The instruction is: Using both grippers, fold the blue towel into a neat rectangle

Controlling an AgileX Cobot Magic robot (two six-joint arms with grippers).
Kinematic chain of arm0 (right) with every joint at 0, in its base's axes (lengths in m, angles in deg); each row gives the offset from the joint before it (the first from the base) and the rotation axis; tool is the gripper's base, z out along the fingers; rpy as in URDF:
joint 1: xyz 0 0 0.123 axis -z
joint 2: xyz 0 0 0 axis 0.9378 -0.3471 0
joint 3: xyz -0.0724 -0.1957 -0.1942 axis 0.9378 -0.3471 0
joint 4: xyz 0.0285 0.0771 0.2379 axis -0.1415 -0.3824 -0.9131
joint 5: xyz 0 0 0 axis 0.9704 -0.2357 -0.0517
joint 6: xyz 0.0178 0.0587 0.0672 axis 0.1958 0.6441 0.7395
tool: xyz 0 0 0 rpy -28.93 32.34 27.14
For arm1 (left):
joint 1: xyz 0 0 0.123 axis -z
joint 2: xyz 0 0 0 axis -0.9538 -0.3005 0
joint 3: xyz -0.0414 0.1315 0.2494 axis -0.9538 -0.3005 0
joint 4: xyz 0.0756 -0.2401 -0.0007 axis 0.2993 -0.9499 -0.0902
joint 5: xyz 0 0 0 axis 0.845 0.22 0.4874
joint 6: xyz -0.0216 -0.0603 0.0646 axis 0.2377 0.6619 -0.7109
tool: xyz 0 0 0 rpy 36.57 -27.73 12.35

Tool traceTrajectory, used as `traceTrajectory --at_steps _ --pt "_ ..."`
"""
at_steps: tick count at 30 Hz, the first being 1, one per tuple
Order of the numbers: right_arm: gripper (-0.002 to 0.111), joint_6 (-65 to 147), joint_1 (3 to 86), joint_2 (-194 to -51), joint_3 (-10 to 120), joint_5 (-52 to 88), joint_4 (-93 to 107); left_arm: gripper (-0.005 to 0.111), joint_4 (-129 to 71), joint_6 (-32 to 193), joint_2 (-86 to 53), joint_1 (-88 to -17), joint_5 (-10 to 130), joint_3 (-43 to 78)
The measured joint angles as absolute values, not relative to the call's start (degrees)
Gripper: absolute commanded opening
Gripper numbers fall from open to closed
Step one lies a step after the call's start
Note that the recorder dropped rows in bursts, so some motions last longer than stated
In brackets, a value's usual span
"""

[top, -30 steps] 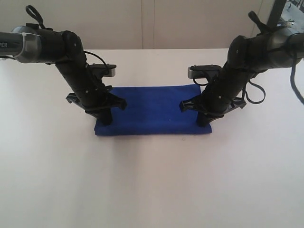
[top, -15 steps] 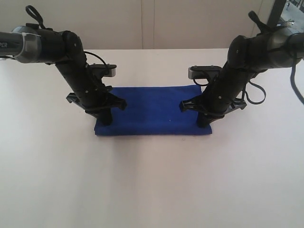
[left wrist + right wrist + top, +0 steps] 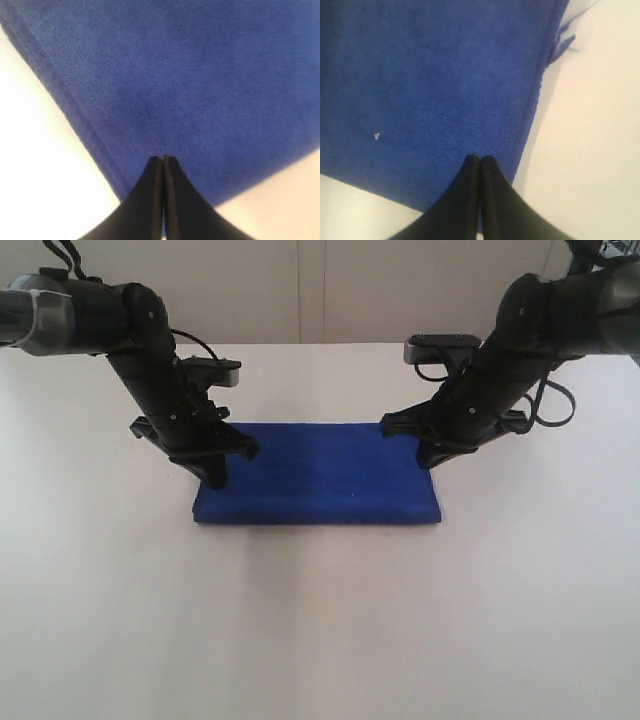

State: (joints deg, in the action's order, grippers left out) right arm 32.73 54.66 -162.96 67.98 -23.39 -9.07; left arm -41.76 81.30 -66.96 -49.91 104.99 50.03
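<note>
The blue towel (image 3: 320,475) lies flat on the white table as a folded, even rectangle. My left gripper (image 3: 214,478) hangs over its left end, jaws pressed together with nothing between them, tips just above the fleece (image 3: 190,85). My right gripper (image 3: 428,460) is over the right end by the near corner, also shut and empty (image 3: 480,159). In the right wrist view the towel (image 3: 435,85) shows its side edge and a small loose thread tag (image 3: 563,42) at one corner. A tiny white speck (image 3: 376,135) sits on the cloth.
The white table (image 3: 320,620) stretches wide in front of the towel and to both sides. A pale wall (image 3: 320,290) rises behind the table's far edge. Both black arms slope down from the upper corners.
Both grippers have lifted off the towel. The right one rose mostly straight up over the right end. The towel stays flat.
</note>
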Motion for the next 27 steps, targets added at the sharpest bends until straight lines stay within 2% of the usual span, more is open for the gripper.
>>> traceTrajectory --at_steps 16,27 --pt "0.000 36.37 55.29 -150.01 65.47 -29.25 -8.88 0.000 -40.65 86.44 -56.86 -51.52 116.62 50.03" --pt "0.000 37.28 64.11 -139.29 55.08 -30.88 -6.84 0.000 -35.52 88.95 -45.82 -54.53 118.11 42.14"
